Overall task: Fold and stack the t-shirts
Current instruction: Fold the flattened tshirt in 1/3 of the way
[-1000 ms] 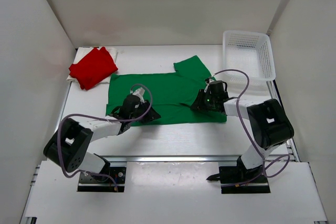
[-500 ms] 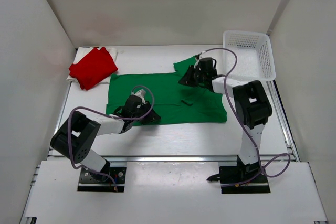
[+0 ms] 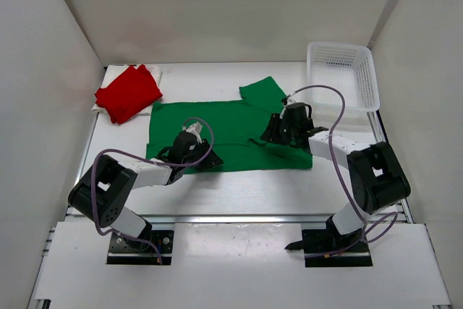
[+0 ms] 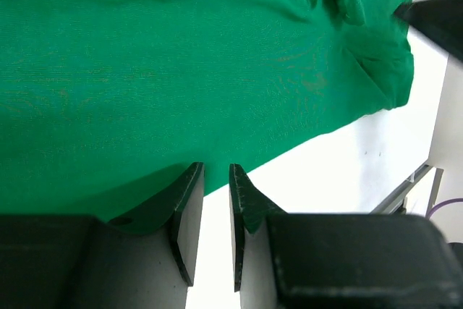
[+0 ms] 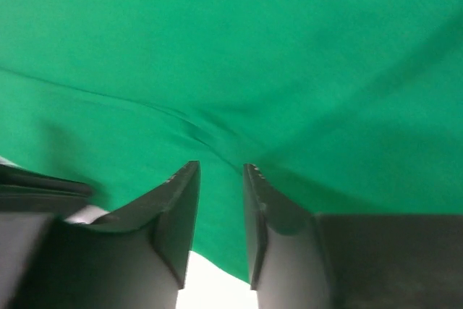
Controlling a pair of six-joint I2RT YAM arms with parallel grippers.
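Green t-shirt (image 3: 224,124) lies spread flat on the table (image 3: 239,186), mid-table, one sleeve pointing to the back right. We see the left gripper (image 4: 217,171) low at the shirt's near hem, left of centre. Its jaws are a thin slit apart; bare table shows through the slit and nothing is caught between the fingers. The right gripper (image 5: 221,170) is moving up just above the shirt's right part, below the sleeve, with its fingers close over the cloth. Its jaws are also only narrowly apart. A wrinkle in the fabric runs right up to its tips, and we cannot tell whether cloth is pinched there. A small dark crease shows in the shirt just left of that gripper. Red folded shirt (image 3: 128,92) sits at the back left corner, apart from the green one. White basket (image 3: 340,45) stands at the back right, near the sleeve but not touching it.
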